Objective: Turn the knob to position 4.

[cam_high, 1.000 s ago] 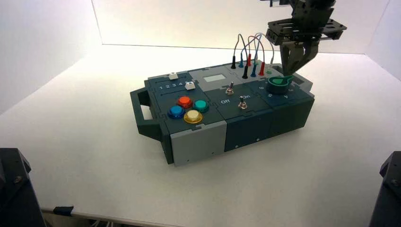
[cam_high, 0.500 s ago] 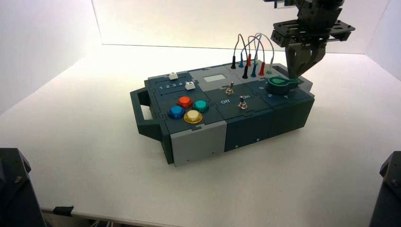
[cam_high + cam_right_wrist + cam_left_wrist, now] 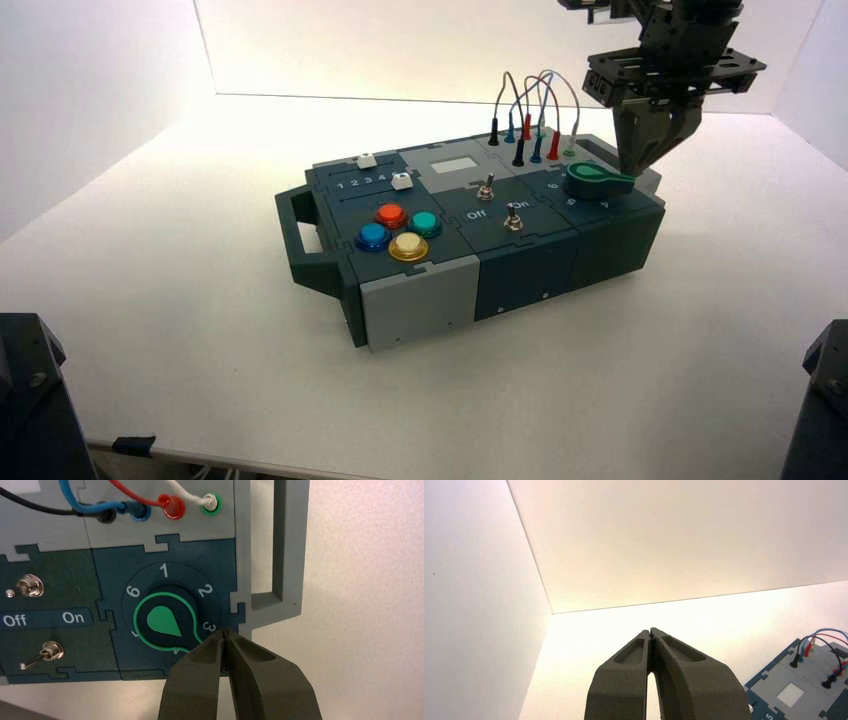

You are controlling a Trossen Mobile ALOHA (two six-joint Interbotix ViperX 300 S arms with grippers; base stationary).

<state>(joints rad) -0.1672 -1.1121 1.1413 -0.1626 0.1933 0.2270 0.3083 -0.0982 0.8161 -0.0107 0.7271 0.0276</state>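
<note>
The green knob [image 3: 165, 621] sits at the right end of the box [image 3: 520, 265], ringed by white digits. Its teardrop pointer aims between the 3 and position 4 [image 3: 175, 651], a numeral that only peeks out at the knob's rim. My right gripper [image 3: 226, 634] is shut and holds nothing. It hovers just off the knob's outer side, near the 3, above the box's right edge [image 3: 640, 168]. My left gripper [image 3: 651, 631] is shut too, parked well to the left of the box and facing the white wall.
Plugged wires [image 3: 530, 110] arch up just behind the knob. Two metal toggle switches [image 3: 30, 586] with Off and On lettering lie beside it. Coloured push buttons [image 3: 400, 230] and sliders are at the box's left end. A handle frame [image 3: 282, 545] juts out past the knob.
My right gripper has drifted right. The knob's pointer has swung clockwise, from the far right towards the front right.
</note>
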